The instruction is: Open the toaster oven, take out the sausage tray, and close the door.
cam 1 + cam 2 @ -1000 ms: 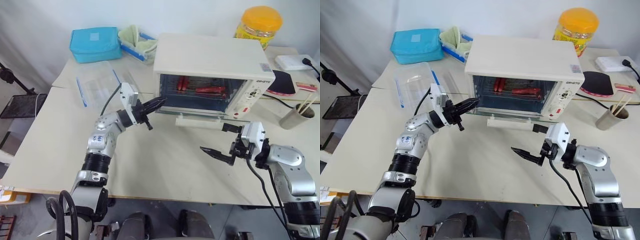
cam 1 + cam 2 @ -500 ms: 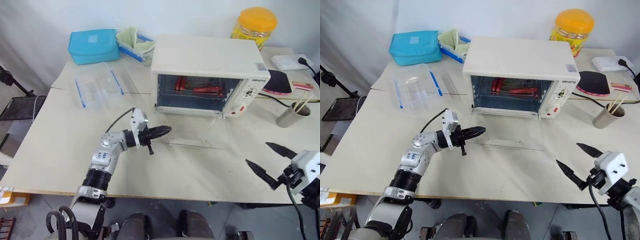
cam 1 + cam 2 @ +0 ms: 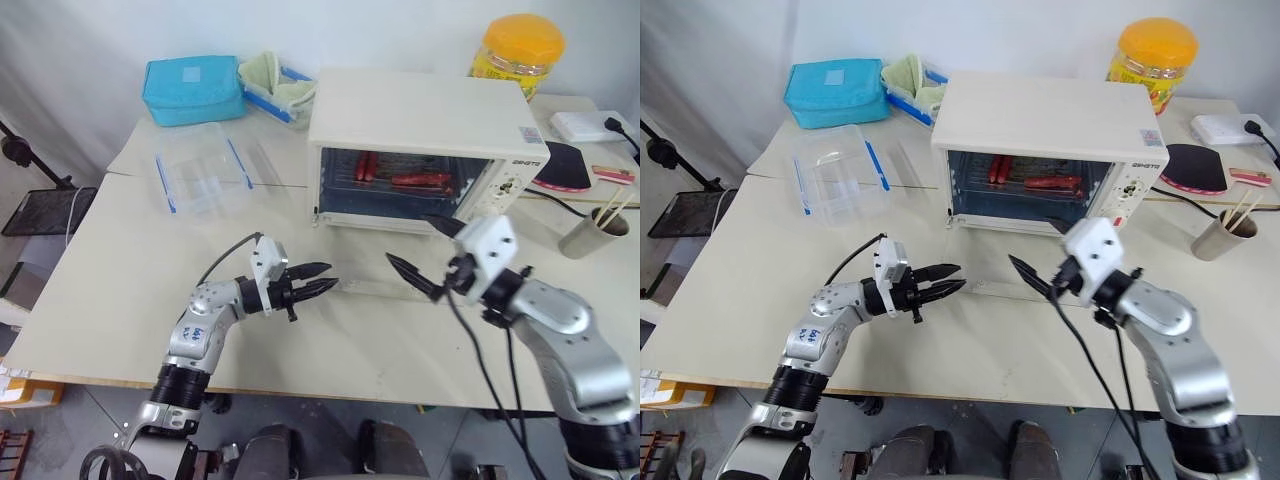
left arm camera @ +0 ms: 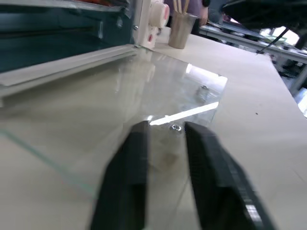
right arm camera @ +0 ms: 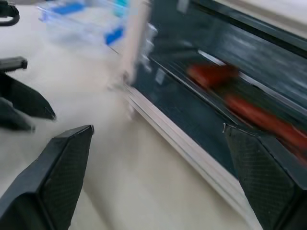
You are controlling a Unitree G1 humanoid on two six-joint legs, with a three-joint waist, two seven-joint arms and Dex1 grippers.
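The cream-white toaster oven [image 3: 420,115] stands at the back middle of the table. Its glass door [image 3: 385,262] lies folded down flat on the tabletop in front of it, with the handle edge [image 4: 187,111] nearest me. Inside, the sausage tray [image 3: 400,181] rests on the rack with red sausages [image 5: 249,112] on it. My left gripper [image 3: 333,276] hovers level at the door's near left corner, fingers [image 4: 132,172] slightly apart and holding nothing. Over the door, my right gripper [image 3: 407,238] is wide open and empty, facing the oven's opening.
A clear container with blue clips [image 3: 200,175] and a blue pouch [image 3: 190,88] lie at the back left. A yellow-lidded jar [image 3: 520,50] stands behind the oven. A cup of chopsticks [image 3: 590,232] and a dark round pad [image 3: 565,165] are at the right.
The door went from partly lowered to flat. My left gripper sank toward me and its fingers parted. My right gripper swung out to the lower right, then up before the oven.
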